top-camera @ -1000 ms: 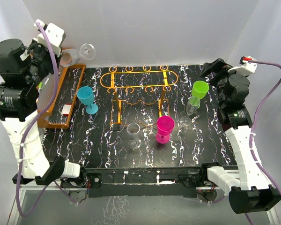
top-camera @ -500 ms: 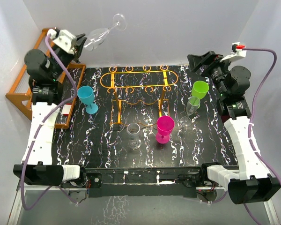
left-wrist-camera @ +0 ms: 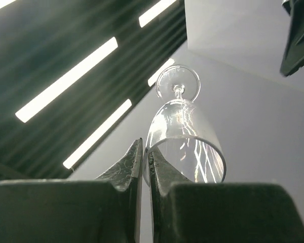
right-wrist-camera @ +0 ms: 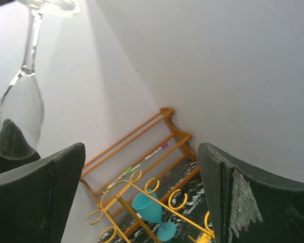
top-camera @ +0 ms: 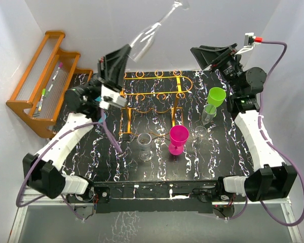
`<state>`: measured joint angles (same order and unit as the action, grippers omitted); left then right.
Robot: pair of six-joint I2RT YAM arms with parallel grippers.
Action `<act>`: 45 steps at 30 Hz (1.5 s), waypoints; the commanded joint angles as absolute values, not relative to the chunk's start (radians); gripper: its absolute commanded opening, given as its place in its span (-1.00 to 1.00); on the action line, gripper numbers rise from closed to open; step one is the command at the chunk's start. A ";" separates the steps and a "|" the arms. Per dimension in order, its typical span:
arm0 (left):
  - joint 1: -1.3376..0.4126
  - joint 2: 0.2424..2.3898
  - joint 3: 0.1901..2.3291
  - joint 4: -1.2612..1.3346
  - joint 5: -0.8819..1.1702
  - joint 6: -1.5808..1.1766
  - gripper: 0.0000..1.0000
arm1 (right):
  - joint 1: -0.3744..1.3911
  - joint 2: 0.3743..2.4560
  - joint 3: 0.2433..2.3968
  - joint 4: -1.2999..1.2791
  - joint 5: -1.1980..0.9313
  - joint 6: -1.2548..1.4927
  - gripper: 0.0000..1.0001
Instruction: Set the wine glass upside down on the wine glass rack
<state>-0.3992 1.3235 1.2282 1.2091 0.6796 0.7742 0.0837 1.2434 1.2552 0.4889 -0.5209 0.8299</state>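
Glass wall is pinched by the left end effector (top-camera: 122, 56): its jaws are pressed nearly together on the rim of the clear wine glass (top-camera: 146, 35), and nothing else is in them. From this end effector the wine glass reaches up and to the right, tilted, bowl nearest the fingers and round foot farthest out, high in the air. It touches nothing but the fingers.

Below this end effector and a little to its right, the orange wire rack (top-camera: 149, 87) stands on the black bench (top-camera: 91, 157), well apart from the wine glass. To its left, against the wall, is a wooden shelf (top-camera: 28, 106) with some pens on it.

On the other side of the wine glass, the right end effector (top-camera: 205, 54) is also raised. Its jaws stand wide apart and hold nothing. Under it, on the bench, stands a green glass (top-camera: 216, 96), and further toward the arm bases a pink glass (top-camera: 178, 139).
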 commanded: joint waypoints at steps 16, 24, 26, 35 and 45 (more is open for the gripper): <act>-0.757 1.593 1.253 1.621 0.600 1.428 -1.00 | 0.143 1.268 1.209 1.062 -0.429 1.096 0.56; -0.788 1.576 1.218 1.608 0.582 1.450 -1.00 | 0.143 1.298 1.239 1.069 -0.385 1.122 0.60; -0.788 1.571 1.201 1.607 0.581 1.454 -1.00 | 0.142 1.308 1.254 1.071 -0.381 1.126 0.61; -0.788 1.574 1.177 1.607 0.548 1.468 -1.00 | 0.144 1.337 1.277 1.108 -0.397 1.168 0.53; -0.788 1.576 1.148 1.616 0.545 1.475 -1.00 | 0.158 1.365 1.307 1.121 -0.417 1.169 0.17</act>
<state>-0.7856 1.6344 1.1538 1.5482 0.5598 1.4555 0.1482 1.3521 1.2503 1.0607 -0.4007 1.1591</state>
